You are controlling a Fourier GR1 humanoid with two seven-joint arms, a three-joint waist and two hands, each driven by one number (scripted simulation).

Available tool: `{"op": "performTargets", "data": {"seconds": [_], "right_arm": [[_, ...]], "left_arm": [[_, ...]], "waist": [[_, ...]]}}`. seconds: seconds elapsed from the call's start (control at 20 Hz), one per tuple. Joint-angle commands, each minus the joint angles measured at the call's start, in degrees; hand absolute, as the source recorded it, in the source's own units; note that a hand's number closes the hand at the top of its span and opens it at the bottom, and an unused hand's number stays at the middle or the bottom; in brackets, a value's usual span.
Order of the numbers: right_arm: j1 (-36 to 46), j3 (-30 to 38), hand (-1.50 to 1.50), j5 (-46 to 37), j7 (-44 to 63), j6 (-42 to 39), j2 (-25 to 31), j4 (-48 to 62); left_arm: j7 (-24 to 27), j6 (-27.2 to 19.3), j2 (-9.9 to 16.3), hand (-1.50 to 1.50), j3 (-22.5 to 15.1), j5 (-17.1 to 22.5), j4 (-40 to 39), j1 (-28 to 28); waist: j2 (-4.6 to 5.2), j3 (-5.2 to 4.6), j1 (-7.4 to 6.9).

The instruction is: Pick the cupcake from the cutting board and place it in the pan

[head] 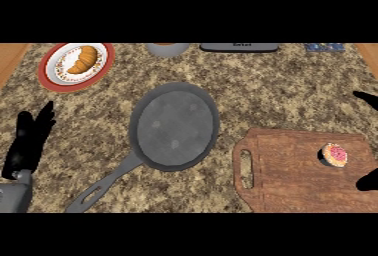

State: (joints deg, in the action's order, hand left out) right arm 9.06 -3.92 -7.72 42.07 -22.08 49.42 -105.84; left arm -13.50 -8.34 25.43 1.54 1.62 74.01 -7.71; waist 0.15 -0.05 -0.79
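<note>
Resting on our cutting board (295,175), cupcake (335,154), just left of the spread black fingertips of our right hand (367,181), untouched; pan (174,126) well apart; left hand (29,140) open, idle.

Speckled brown-and-tan bench (280,90). Dark grey pan (174,125). Reddish-brown wooden board (295,185) with a pink-frosted cupcake (335,154). Golden croissant (83,60) on a white plate (102,67) rimmed red. Black hands (29,140).

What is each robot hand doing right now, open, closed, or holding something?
Left robot hand: open, fingers straight, holding nothing, at the view's left edge.
Right robot hand: only black tips show at the right edge; open or shut cannot be told.
</note>
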Motion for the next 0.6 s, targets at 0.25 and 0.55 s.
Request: {"op": "performTargets", "data": {"seconds": [0.25, 0.55], "right_arm": [[2.79, -2.9, -1.5, -9.46, 2.58, -4.3, -8.55, 3.79], [-1.88, -0.7, -1.5, -15.51, -1.99, -6.96, -8.97, 4.53]], "left_arm": [[-3.06, 2.08, -0.62, 0.0, 2.48, -1.33, 2.7, 0.06], [-0.33, 2.11, -2.4, 0.0, 3.68, -3.38, 0.87, 1.14]], "waist": [[-0.16, 0.05, 0.52], [-0.18, 0.05, 0.84]]}}
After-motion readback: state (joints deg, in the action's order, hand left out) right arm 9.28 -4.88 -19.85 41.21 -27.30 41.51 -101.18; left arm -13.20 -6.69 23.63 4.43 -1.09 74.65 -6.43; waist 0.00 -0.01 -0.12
